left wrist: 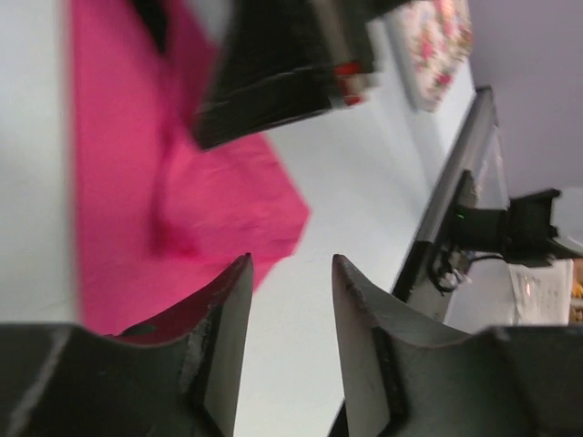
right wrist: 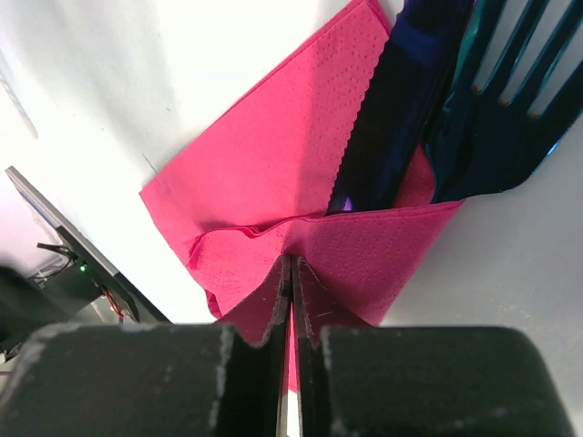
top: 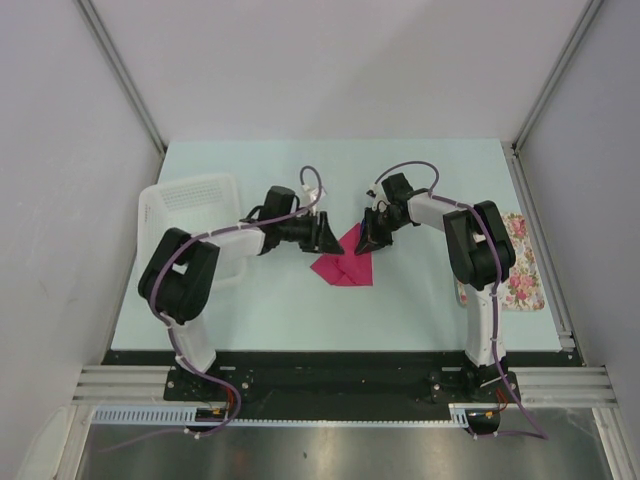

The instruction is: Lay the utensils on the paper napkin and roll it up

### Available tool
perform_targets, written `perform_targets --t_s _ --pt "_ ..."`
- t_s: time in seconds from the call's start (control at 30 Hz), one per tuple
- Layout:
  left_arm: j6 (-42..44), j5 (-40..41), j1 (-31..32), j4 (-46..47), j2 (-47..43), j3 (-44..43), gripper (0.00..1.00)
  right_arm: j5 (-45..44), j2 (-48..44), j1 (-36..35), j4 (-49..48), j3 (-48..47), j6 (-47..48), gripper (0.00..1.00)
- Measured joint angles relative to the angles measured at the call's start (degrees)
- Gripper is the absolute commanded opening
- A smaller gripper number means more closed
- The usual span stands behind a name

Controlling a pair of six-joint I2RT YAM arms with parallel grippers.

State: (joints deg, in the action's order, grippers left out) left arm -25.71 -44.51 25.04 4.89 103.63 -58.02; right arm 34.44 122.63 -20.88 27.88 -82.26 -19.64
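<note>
The pink paper napkin (top: 341, 266) lies partly folded at the table's middle, between both grippers. My right gripper (right wrist: 291, 266) is shut on a folded flap of the napkin (right wrist: 273, 155), pinching the paper at its tips. The dark blue utensils (right wrist: 393, 137) lie on the napkin, half covered by the flap, with a fork's head (right wrist: 503, 100) sticking out past the paper. My left gripper (left wrist: 291, 266) is partly open and closing as it moves above the napkin, nothing between its fingers. From above, the left gripper (top: 328, 235) and right gripper (top: 368, 240) face each other over the napkin's far corner.
A white basket (top: 195, 215) sits at the left behind the left arm. A floral tray (top: 522, 268) lies at the right edge beside the right arm, also seen as the floral tray (left wrist: 437, 41). The right gripper's black body (left wrist: 273, 64) hangs close ahead of my left fingers.
</note>
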Motion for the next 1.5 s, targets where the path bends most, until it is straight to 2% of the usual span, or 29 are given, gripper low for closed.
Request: perform_targets --t_s 0.17,0.27,0.6,0.87,1.1,1.5 --pt "-1.9 -2.43 6.25 3.21 1.92 -2.49 0.38 0.11 0.09 0.0 0.07 -0.07 -0.04 0.03" --pt "-3.34 -3.28 7.82 4.0 4.98 -2.73 0.38 0.11 0.09 0.0 0.07 -0.07 -0.15 0.04" --pt "-7.06 -3.8 6.62 -0.04 14.99 -5.57 0.29 0.13 0.09 0.0 0.02 -0.07 -0.26 0.05" --pt "-8.26 -3.63 6.16 -3.54 15.96 -7.28 0.25 0.31 0.07 -0.13 1.03 -1.03 -0.09 0.13" --pt "-8.15 -3.21 6.12 -4.59 15.96 -7.61 0.25 -0.39 -1.05 -1.25 1.18 -0.85 0.26 0.13" --pt "-7.72 -3.19 6.1 -4.66 15.93 -7.61 0.25 -0.2 -4.9 -3.63 1.44 5.81 0.17 0.12"
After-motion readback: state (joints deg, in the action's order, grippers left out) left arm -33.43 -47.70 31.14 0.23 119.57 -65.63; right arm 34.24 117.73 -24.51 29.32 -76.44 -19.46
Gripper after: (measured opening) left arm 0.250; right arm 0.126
